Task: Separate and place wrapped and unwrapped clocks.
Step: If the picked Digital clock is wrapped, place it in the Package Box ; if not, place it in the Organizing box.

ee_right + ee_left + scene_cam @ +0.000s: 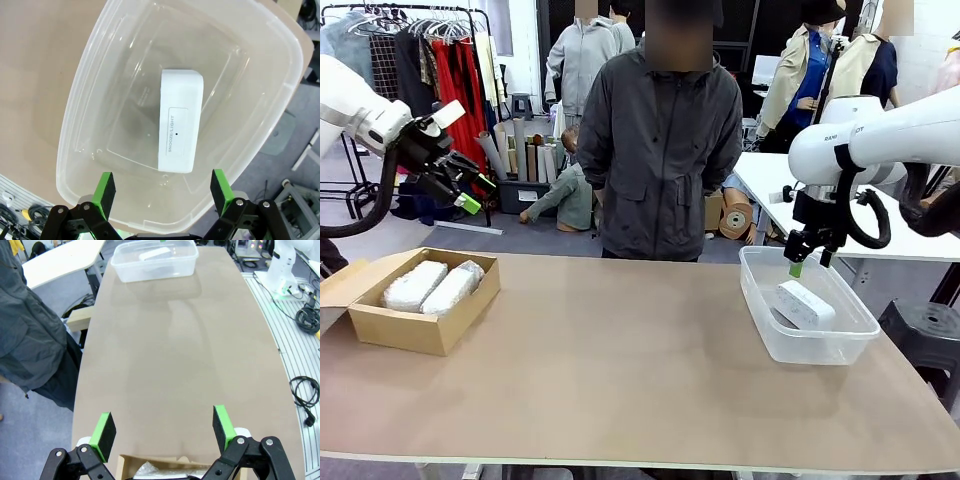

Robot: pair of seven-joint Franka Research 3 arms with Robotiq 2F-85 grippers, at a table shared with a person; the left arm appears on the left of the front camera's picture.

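Your clear plastic tub (760, 300) sits at right of the front view on the brown counter (620, 370); inside it lies one bare white rounded plastic clock (804, 305), tilted. In the right wrist view that clock (180, 127) lies flat in the middle of the tub (80, 100), printed panel reading "SNOOZE/LIGHT" facing up.

Your open brown cardboard box (415, 335) is at left of the front view and holds two white blocks in clear bubble wrap (432, 285), side by side and touching. In the left wrist view the box (150, 466) is cut off at the bottom edge, wrap barely visible.

Your right claw (807, 262) hangs just over the tub, fingers spread apart, gripping nothing; green pads (104, 192) are above the tub's inside. Your left claw (465, 190) is up at upper left, above the box, fingers apart and empty (165, 432).

A person in a dark grey jacket (660, 150) stands at the far edge, hands hidden.
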